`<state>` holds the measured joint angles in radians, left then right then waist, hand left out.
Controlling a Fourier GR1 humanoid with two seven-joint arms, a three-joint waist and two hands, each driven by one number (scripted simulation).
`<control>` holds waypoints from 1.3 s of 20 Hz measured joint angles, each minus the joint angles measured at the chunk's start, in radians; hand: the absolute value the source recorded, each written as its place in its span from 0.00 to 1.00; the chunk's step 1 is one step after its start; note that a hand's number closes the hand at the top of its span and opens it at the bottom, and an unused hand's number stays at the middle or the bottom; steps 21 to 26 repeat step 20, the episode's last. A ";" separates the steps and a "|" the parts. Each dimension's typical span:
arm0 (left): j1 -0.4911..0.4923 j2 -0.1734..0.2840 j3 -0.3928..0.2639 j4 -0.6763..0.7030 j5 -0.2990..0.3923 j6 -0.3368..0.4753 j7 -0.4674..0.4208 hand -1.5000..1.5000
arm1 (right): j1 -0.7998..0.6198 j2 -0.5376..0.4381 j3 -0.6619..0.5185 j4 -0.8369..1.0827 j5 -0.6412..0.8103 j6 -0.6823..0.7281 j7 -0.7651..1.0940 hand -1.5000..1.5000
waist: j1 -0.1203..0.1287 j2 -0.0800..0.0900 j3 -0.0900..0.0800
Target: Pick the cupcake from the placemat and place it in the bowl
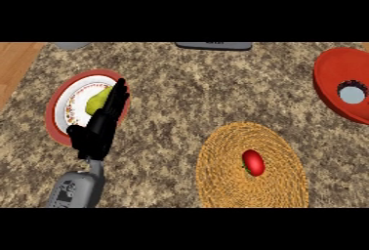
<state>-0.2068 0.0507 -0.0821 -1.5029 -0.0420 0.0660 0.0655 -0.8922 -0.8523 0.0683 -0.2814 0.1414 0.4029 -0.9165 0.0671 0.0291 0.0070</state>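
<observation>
A red cupcake (253, 162) sits on a round woven placemat (216, 180) on the speckled counter (194, 88). A red bowl (333, 93) lies well apart, at right. The left hand (101, 127), fingers straight, hovers over a pear (96, 101) on a red-rimmed plate (57, 105).

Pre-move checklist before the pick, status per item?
1. Red cupcake on the woven placemat: ok.
2. Space above the cupcake free: ok.
3. Red bowl in view, at the right edge: ok.
4. Bowl contents: cannot tell.
5. Right robot hand in view for the pick: not ok.
6. Left robot hand open, holding nothing: ok, though it lies over the plate with a pear.
</observation>
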 measured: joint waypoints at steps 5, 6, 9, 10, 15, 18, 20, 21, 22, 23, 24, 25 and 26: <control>0.008 -0.004 -0.007 -0.007 -0.004 0.002 -0.002 0.50 | -0.013 -0.037 -0.028 0.029 -0.055 0.078 0.065 0.00 | 0.005 0.003 0.002; 0.006 0.001 -0.004 -0.009 -0.002 -0.002 0.001 0.50 | -0.010 -0.043 -0.033 0.034 -0.067 0.095 0.080 0.00 | 0.005 0.004 0.002; 0.008 -0.007 -0.011 -0.011 -0.006 0.002 0.000 0.50 | -0.016 -0.062 -0.044 0.037 -0.095 0.145 0.127 0.00 | 0.005 0.006 0.003; 0.011 -0.008 -0.011 -0.012 -0.003 0.002 0.000 0.50 | -0.011 -0.065 -0.046 0.035 -0.103 0.156 0.137 0.00 | 0.005 0.007 0.004; 0.013 -0.008 -0.011 -0.015 -0.004 0.002 -0.004 0.50 | 0.006 -0.074 -0.051 0.010 -0.140 0.213 0.188 0.00 | 0.000 0.007 0.006; 0.012 -0.007 -0.008 -0.014 -0.005 0.004 -0.003 0.50 | 0.021 -0.078 -0.051 -0.015 -0.161 0.234 0.207 0.00 | -0.004 0.008 0.007; 0.015 -0.008 -0.007 -0.014 -0.005 0.006 -0.003 0.50 | 0.030 -0.087 -0.050 -0.033 -0.174 0.246 0.221 0.00 | -0.006 0.008 0.007; 0.015 -0.008 -0.007 -0.014 -0.005 0.006 -0.003 0.50 | 0.030 -0.087 -0.050 -0.033 -0.174 0.246 0.221 0.00 | -0.006 0.008 0.007; 0.015 -0.008 -0.007 -0.014 -0.005 0.006 -0.003 0.50 | 0.030 -0.087 -0.050 -0.033 -0.174 0.246 0.221 0.00 | -0.006 0.008 0.007; 0.015 -0.008 -0.007 -0.014 -0.005 0.006 -0.003 0.50 | 0.030 -0.087 -0.050 -0.033 -0.174 0.246 0.221 0.00 | -0.006 0.008 0.007; 0.015 -0.008 -0.007 -0.014 -0.005 0.006 -0.003 0.50 | 0.030 -0.087 -0.050 -0.033 -0.174 0.246 0.221 0.00 | -0.006 0.008 0.007; 0.015 -0.008 -0.007 -0.014 -0.005 0.006 -0.003 0.50 | 0.030 -0.087 -0.050 -0.033 -0.174 0.246 0.221 0.00 | -0.006 0.008 0.007; 0.015 -0.008 -0.007 -0.014 -0.005 0.006 -0.003 0.50 | 0.030 -0.087 -0.050 -0.033 -0.174 0.246 0.221 0.00 | -0.006 0.008 0.007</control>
